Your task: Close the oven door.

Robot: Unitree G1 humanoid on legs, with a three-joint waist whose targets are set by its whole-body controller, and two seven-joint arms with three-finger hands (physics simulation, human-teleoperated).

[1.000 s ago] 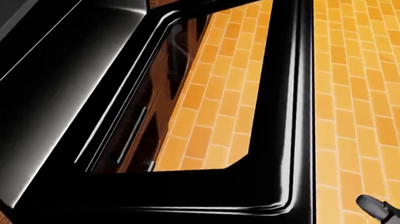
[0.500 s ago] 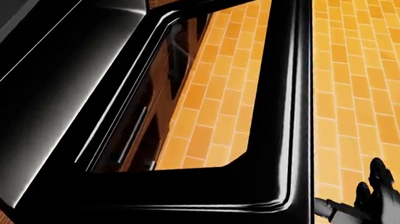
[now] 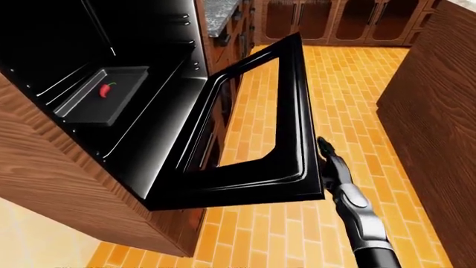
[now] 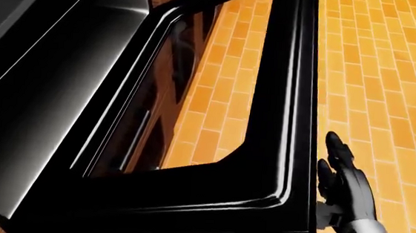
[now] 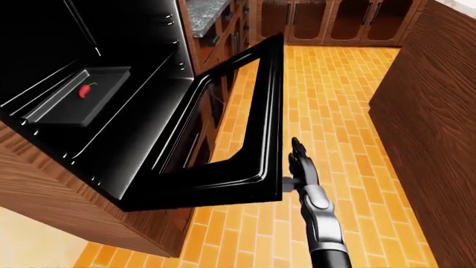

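The black oven door with its glass window hangs partly open and tilted, hinged on the oven cavity at the left of the left-eye view. My right hand is open, its fingers stretched flat against the door's outer right edge, near the lower corner. In the head view the door frame fills the middle. Inside the oven a dark tray holds a red pepper. My left hand shows in no view.
A tall wooden cabinet stands at the right of the eye views. Glass-fronted cabinets and a granite counter line the top. Orange brick floor lies between. Wood panelling encloses the oven.
My right hand has risen from the bottom right corner to the door's edge. The door has swung up toward the oven, so its window looks narrower.
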